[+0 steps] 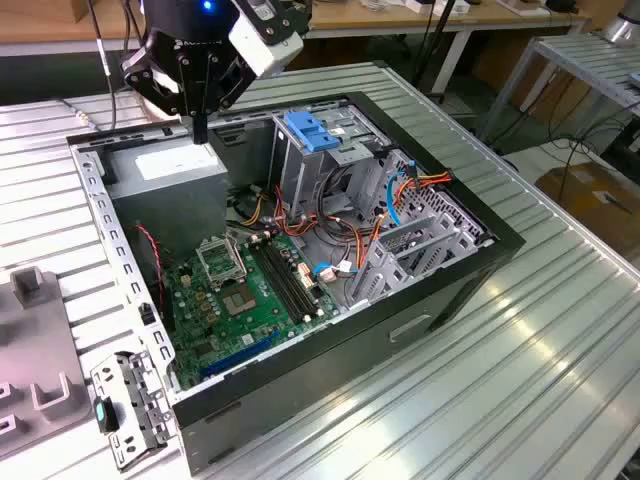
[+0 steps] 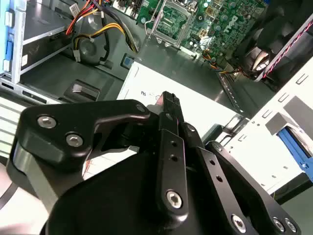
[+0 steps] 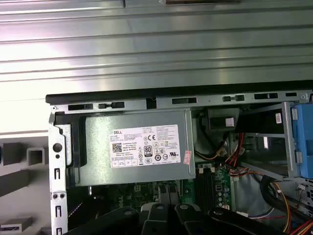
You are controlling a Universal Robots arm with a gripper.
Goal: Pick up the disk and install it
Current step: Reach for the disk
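The claw point(image 1: 200, 128) hangs pointing straight down above the grey power supply point(image 1: 172, 165). Its fingers point(image 2: 168, 111) are pressed together, empty.

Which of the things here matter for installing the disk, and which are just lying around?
Job: gripper, above the power supply; open computer case; grey drive cage.
Lying about: grey fixture blocks; metal bracket; cardboard box.
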